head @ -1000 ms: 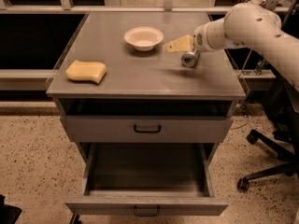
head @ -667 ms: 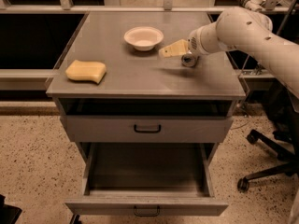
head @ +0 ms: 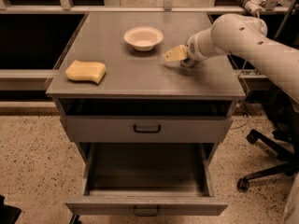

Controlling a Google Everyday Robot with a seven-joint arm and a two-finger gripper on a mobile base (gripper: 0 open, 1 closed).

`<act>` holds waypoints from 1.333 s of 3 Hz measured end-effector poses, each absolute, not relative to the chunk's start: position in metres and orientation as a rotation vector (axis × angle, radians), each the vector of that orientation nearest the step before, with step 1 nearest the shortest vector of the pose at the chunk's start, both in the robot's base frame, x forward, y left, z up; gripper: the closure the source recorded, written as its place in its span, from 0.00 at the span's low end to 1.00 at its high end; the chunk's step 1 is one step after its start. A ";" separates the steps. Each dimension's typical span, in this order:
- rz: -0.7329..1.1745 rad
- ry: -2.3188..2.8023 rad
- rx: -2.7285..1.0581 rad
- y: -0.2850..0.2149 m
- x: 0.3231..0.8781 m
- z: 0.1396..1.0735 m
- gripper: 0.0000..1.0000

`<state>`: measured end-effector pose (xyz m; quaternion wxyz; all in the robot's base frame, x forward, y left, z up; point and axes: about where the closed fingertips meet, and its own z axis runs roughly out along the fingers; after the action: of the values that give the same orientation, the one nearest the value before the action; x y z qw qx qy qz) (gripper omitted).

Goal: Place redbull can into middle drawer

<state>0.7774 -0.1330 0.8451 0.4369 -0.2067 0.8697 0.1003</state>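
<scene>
The redbull can point(head: 188, 62) lies on its side on the cabinet top point(head: 140, 78) at the right, mostly hidden behind my wrist; only its lower part shows. My gripper point(head: 174, 54) points left just above the top, its tip a little left of the can and right of the white bowl. The middle drawer point(head: 146, 206), the lower grey front with a black loop handle, is pulled out and its inside is bare.
A white bowl point(head: 143, 37) sits at the back centre of the top. A yellow sponge point(head: 86, 71) lies at the left. The upper drawer point(head: 146, 129) is closed. An office chair base point(head: 266, 169) stands on the floor to the right.
My arm has come down a little, with the gripper tip still left of the can. The can, bowl, sponge and drawers have not moved.
</scene>
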 end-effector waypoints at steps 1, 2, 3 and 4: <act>0.250 2.163 -0.514 -0.133 0.777 0.845 0.42; 0.250 2.163 -0.514 -0.133 0.777 0.845 0.65; 0.250 2.163 -0.514 -0.133 0.777 0.845 0.88; 0.250 2.163 -0.514 -0.133 0.777 0.845 1.00</act>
<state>0.7775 -0.1329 0.8450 0.4368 -0.2068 0.8697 0.1004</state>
